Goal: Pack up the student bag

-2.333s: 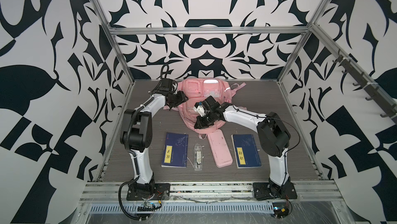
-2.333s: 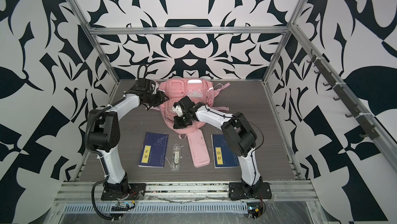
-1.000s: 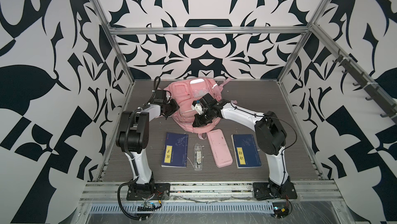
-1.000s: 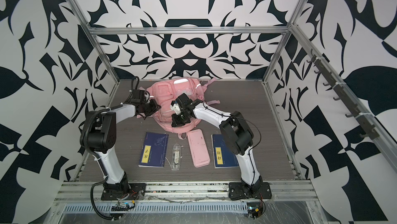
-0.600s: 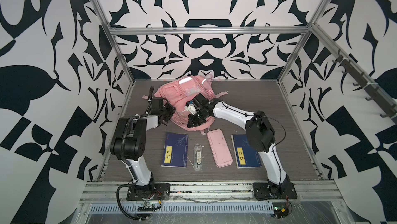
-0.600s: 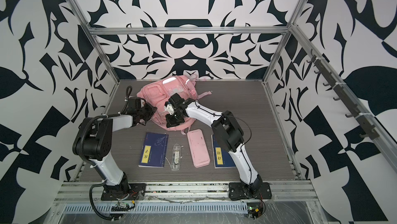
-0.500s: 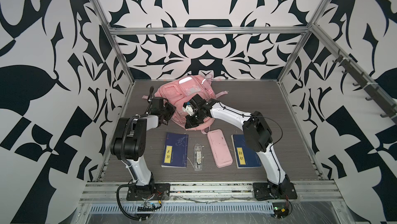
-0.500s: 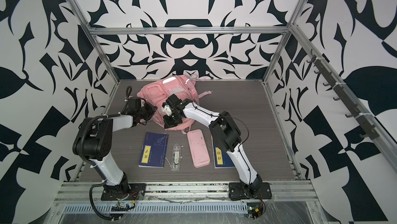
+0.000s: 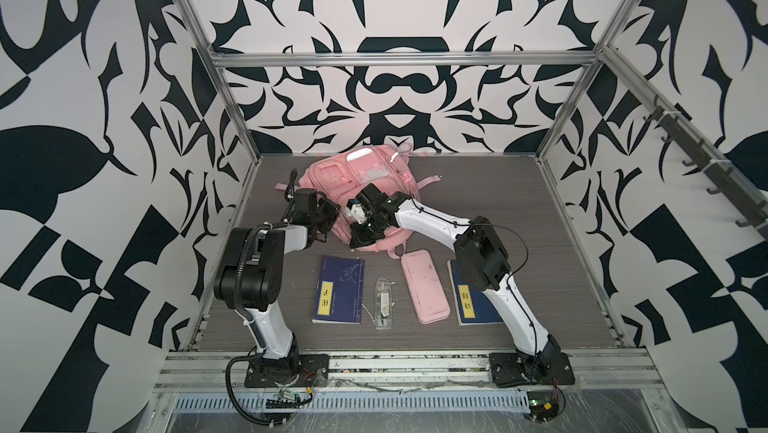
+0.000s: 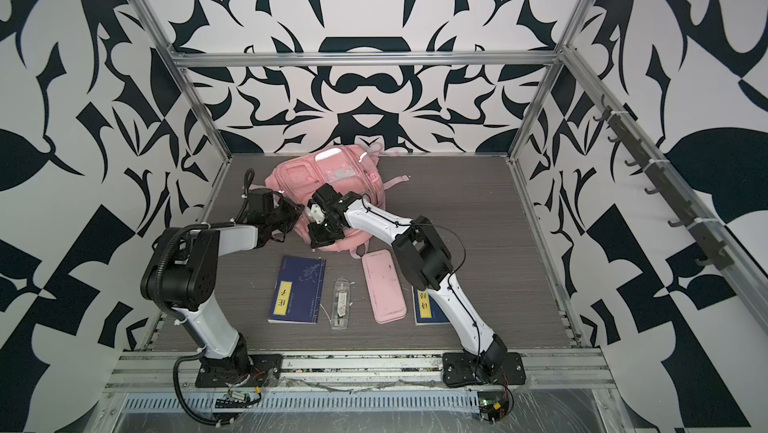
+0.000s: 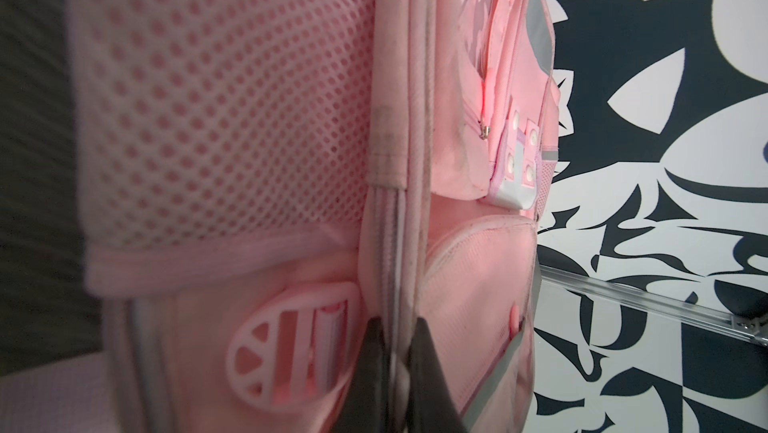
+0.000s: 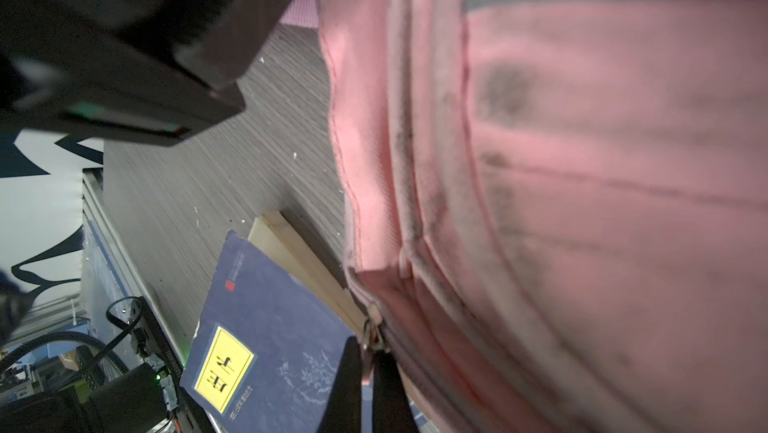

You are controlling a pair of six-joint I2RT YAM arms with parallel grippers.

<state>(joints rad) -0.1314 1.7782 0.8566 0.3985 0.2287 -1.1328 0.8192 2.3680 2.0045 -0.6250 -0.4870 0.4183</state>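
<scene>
The student bag (image 9: 357, 173) is a soft pink backpack at the back of the table, left of the middle, in both top views (image 10: 324, 173). My left gripper (image 9: 330, 225) presses against its left side. In the left wrist view this gripper (image 11: 397, 327) is shut on a piped seam of the bag (image 11: 232, 119), beside a mesh pocket. My right gripper (image 9: 359, 239) reaches across to the bag's near lower edge. The right wrist view shows it (image 12: 368, 352) shut on a small metal zip pull (image 12: 374, 337) of the bag (image 12: 582, 160).
In front of the bag lie a blue book (image 9: 338, 296), a clear pouch (image 9: 382, 304), a pink pencil case (image 9: 424, 285) and a second blue book (image 9: 473, 300) partly under the right arm. Patterned walls and metal frame posts close in the table.
The bag has shifted left and turned, carried along by both grippers. The left arm has folded back toward its base and the right arm has reached further left.
</scene>
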